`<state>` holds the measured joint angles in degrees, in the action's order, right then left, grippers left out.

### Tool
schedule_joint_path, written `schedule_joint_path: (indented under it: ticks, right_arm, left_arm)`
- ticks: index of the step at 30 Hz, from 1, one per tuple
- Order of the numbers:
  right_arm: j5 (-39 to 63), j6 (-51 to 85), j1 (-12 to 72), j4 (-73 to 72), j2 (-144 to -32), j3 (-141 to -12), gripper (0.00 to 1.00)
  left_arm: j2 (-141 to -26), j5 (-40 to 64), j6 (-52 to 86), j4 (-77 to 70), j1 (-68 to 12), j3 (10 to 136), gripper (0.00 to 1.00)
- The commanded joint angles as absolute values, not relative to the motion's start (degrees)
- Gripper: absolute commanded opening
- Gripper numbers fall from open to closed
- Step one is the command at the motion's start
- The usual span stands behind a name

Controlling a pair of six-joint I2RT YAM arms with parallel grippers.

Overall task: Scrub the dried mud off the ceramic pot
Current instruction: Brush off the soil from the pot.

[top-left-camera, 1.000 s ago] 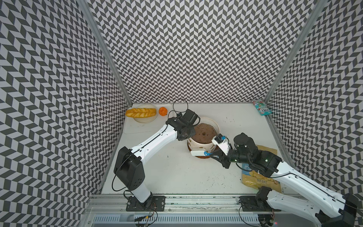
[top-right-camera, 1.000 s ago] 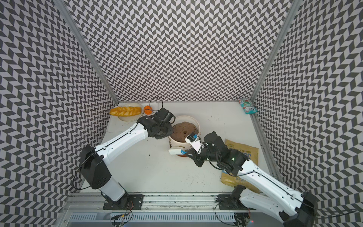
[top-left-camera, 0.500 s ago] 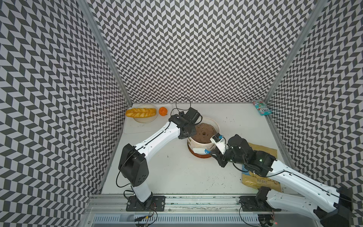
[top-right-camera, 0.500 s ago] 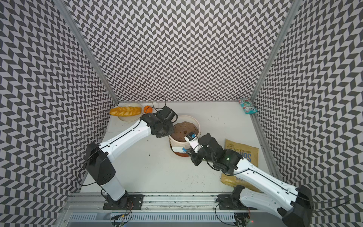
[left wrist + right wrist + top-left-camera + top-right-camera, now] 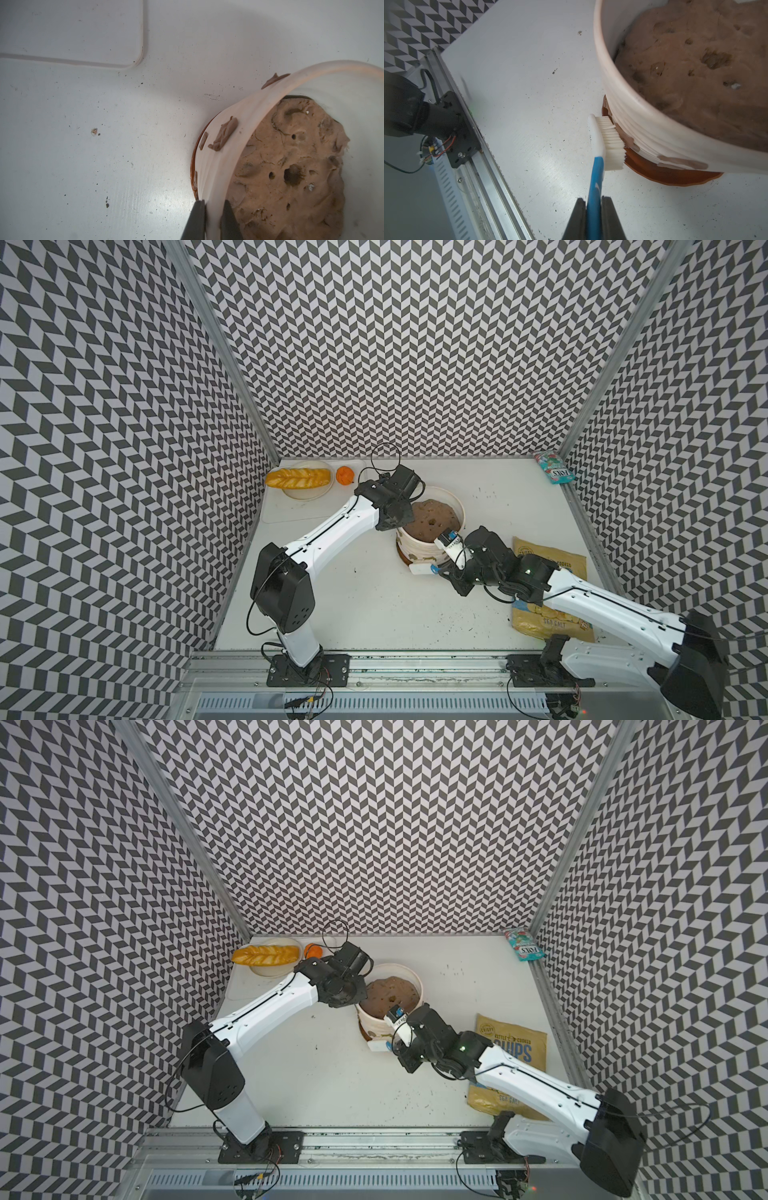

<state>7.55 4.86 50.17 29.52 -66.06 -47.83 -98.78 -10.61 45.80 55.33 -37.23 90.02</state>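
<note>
Right gripper (image 5: 593,200) tight on brush (image 5: 596,176), bristles (image 5: 612,143) against dried mud (image 5: 628,140); left gripper (image 5: 214,204) tight on ceramic pot (image 5: 245,128).

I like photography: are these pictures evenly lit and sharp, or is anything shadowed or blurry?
Both top views: evenly lit, sharp. Left wrist view: the rim of the ceramic pot looks soft and pink-tinged, with grey shadow on the table. Right wrist view: the brush bristles are crisp, the far rail soft.

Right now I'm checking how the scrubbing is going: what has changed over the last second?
The right tool, shut on the brush, pushed in closer to the pot, bristles at the mud low on its wall. The left tool kept pinching the rim. Pot, saucer and chip bag stayed put.
</note>
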Motion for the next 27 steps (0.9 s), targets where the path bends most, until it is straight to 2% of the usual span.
schedule_joint_path:
  ticks: [1, 6, 15, 27]
  right_arm:
    - [11.12, 2.61, 52.21, 28.04, -63.25, -49.43, 0.00]
    - [5.80, 7.14, 54.69, 24.39, -60.62, -49.49, 0.00]
    - [-20.83, 15.48, 65.51, 15.50, -62.71, -48.26, 0.00]
    - [-31.16, 21.38, 67.50, 23.51, -70.65, -48.45, 0.00]
  left_arm:
    - [-99.58, -10.76, 45.05, 53.56, -35.78, 89.83, 0.00]
    - [-99.73, -9.87, 45.54, 53.27, -35.78, 89.82, 0.00]
    - [-99.97, -9.17, 45.89, 52.83, -35.75, 89.69, 0.00]
    - [-99.50, -9.28, 44.78, 51.99, -35.27, 88.94, 0.00]
